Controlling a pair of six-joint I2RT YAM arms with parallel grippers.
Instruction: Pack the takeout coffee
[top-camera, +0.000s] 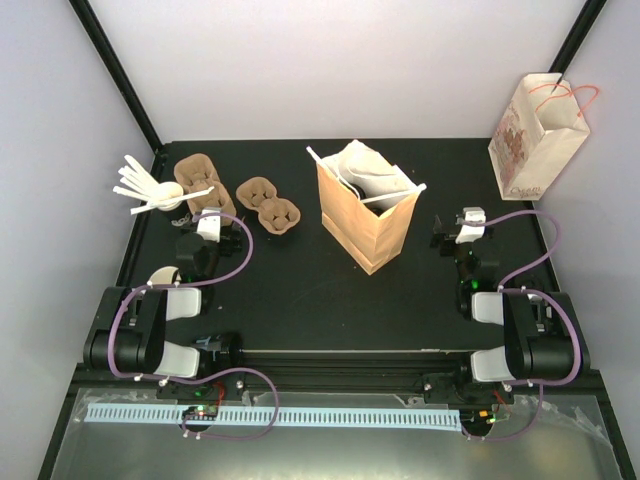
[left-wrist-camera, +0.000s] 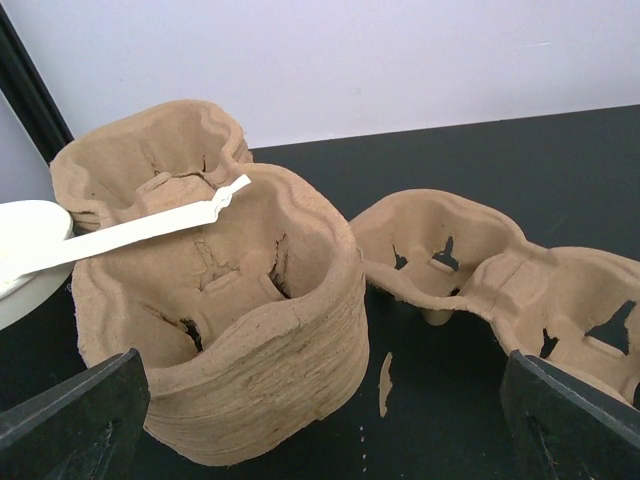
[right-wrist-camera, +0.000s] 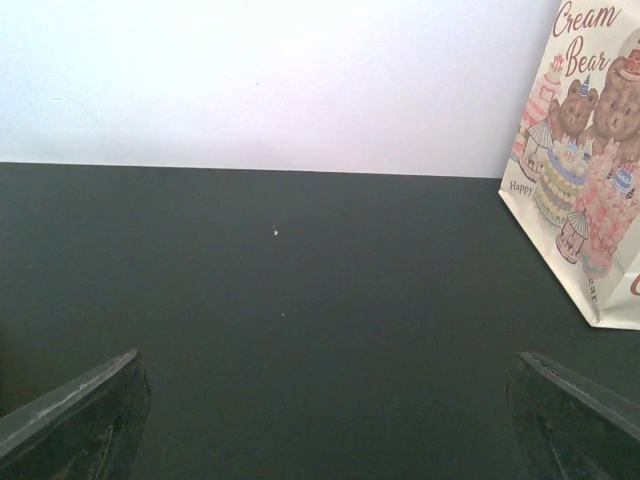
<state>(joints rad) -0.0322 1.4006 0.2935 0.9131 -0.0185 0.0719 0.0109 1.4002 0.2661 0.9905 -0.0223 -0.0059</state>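
Near edge: a pale blue toothed strip (top-camera: 270, 415) runs across the bottom of the top view, over a dull metal sheet by the arm bases.
Table: matte black (top-camera: 300, 300), filling the middle of the frame; pale specks show on it in the wrist views.
Left end effector (top-camera: 206, 216): centre left, jaws spread wide, gripping nothing, facing the carrier stack just beyond.
Right end effector (top-camera: 460, 222): centre right, jaws spread wide, holding nothing, low over the table.
Takeout coffee: what looks like a small pale cup (top-camera: 160, 276) sits centre left, close against the left arm and half hidden by it; it cannot be told for certain.
Carrier stack (left-wrist-camera: 230, 330): brown pulp trays nested together, upper left.
Single carrier (left-wrist-camera: 500, 290): just right of the stack.
Stirrers (top-camera: 140, 185): a white bunch fanning out at far upper left; one lies across the stack's top.
Brown bag (top-camera: 370, 225): upright at centre, mouth open, white sticks across the top; something white inside, not identifiable.
Printed bag (right-wrist-camera: 590, 200): upper right, by the right wall, printed with bears and cakes, with red cord handles.
Room: plain white walls (top-camera: 330, 60); black frame posts (top-camera: 120, 75) rise from the far corners.
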